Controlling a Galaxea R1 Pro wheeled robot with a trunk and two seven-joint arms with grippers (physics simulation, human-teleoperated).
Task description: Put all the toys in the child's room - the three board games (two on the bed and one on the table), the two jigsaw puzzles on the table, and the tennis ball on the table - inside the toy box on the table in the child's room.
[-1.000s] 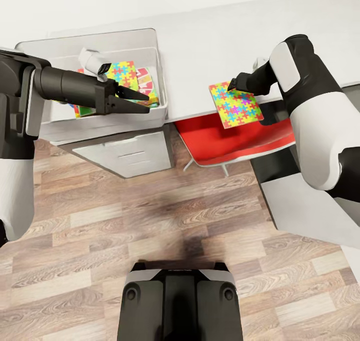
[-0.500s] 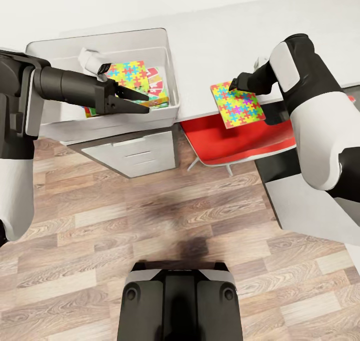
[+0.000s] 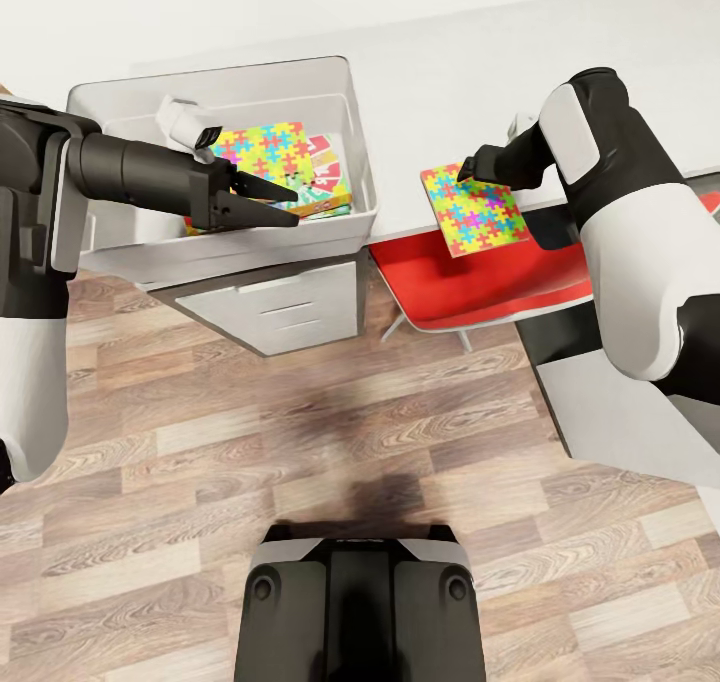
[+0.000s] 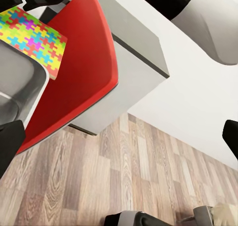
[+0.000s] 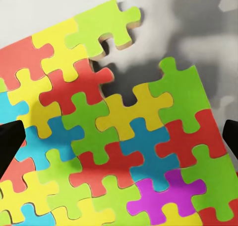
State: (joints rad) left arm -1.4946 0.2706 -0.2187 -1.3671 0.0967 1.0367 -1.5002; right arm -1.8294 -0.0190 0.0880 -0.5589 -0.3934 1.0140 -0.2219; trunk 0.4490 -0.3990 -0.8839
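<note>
My left tool [image 3: 285,205] hangs over the toy box [image 3: 225,247] with its two fingers spread apart and nothing between them. Just under and beyond it, inside the box, a jigsaw puzzle [image 3: 262,152] lies on top of a board game [image 3: 325,177]. My right tool [image 3: 466,171] rests at the far edge of the second jigsaw puzzle [image 3: 474,210]; whether it pinches the slab, I cannot tell. That slab overhangs the table [image 3: 440,92] edge above a red chair [image 3: 470,287]. White drawers [image 3: 275,312] sit under the box, over wood-plank floor [image 3: 300,442].
</note>
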